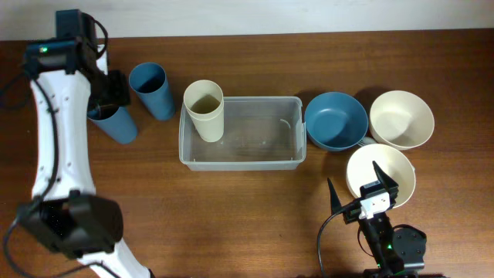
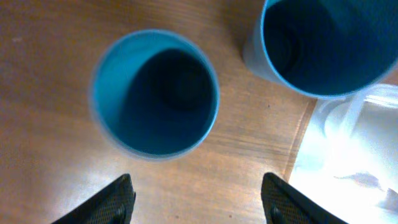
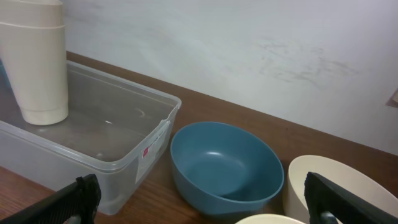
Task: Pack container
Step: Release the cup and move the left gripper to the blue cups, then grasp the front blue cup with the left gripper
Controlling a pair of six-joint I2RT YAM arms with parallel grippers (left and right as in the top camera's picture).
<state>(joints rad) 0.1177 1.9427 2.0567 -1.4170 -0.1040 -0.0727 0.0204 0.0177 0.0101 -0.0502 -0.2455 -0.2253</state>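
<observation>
Wooden table (image 1: 247, 224), viewed from above: the clear container (image 1: 262, 133) sits at centre, a cream cup (image 1: 204, 108) standing in its left end. The left gripper (image 2: 199, 193) hangs open and empty above a blue cup (image 2: 155, 102). The right gripper (image 3: 202, 186), jaws spread wide, holds nothing near a cream bowl (image 3: 224, 165).

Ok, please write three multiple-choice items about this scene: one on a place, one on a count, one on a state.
1. Where is the cream cup?
A) inside the container, at its left end
B) in a bowl
C) on the table
2. How many blue cups are there?
A) one
B) two
C) four
3. The left pincer is:
A) shut on a cup
B) open and empty
C) shut on a bowl
Answers: 1 A, it stands on the container's floor. 2 B, both stand left of the container. 3 B, its jaws gape above a blue cup.
</observation>
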